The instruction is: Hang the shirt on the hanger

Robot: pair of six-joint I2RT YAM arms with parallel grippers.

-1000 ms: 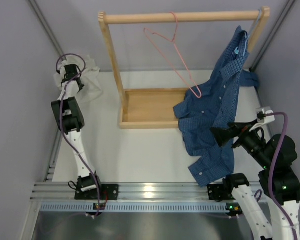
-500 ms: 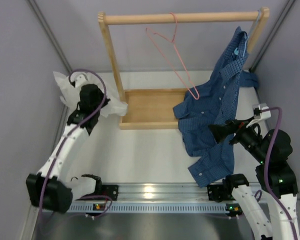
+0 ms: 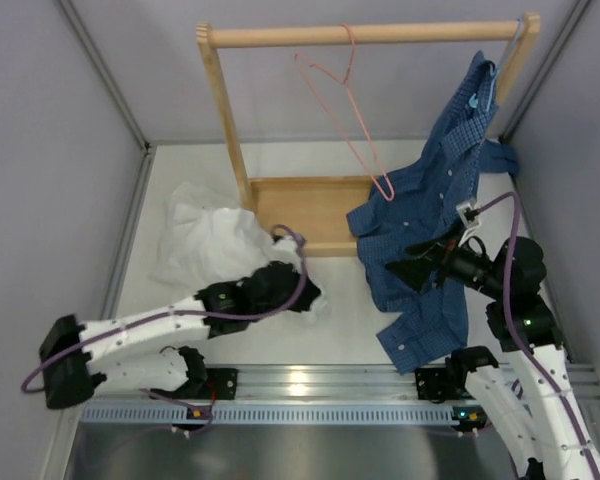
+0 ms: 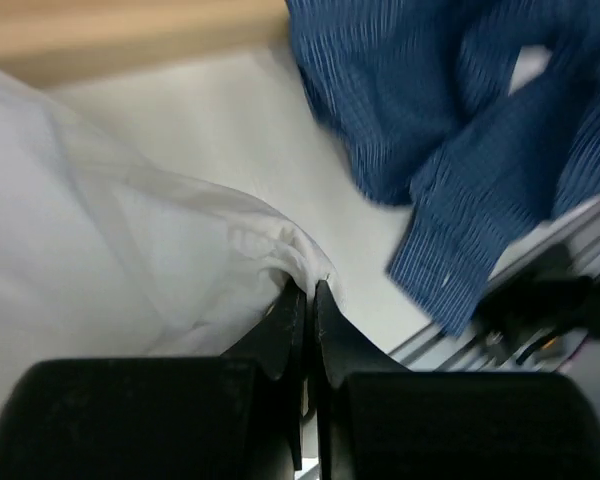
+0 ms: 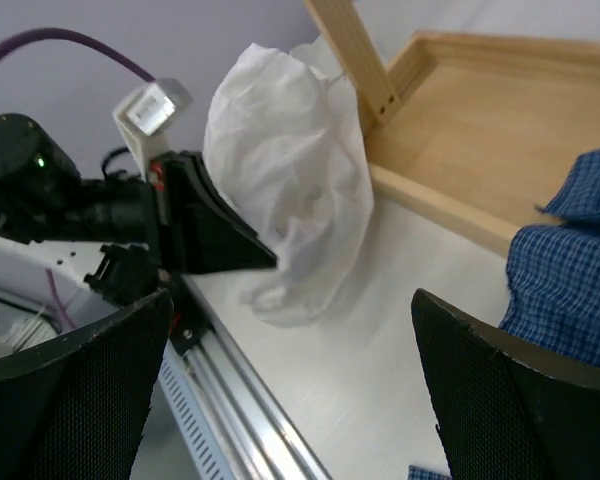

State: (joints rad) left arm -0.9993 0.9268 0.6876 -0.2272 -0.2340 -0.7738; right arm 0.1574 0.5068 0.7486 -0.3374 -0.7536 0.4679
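The shirt (image 3: 212,243) lies crumpled on the desk (image 3: 280,330), in front of the left post of the wooden rack (image 3: 298,212). Its bulk stretches diagonally from far left to near right, where 1 corner ends in the left gripper (image 3: 302,293). The left wrist view shows that gripper's 2 fingers (image 4: 285,325) pressed together on a thin fold of the white cloth (only an edge, not a thick bunch).

The hanger (image 3: 346,112) hangs by its hook from the rail (image 3: 365,36), up and slightly to the right of the pinched corner, with its long lower wire slanting down toward the blue checked shirt (image 3: 432,225).

The right gripper (image 3: 402,270) sits just in front of that blue shirt and points left at the white bundle. Its fingers are spread wide and hold nothing. It is the arm nearer the hanger, and the shirt lies to its left, near but not touching. In my judgement, the coming move is the left gripper opening to let go of the cloth.
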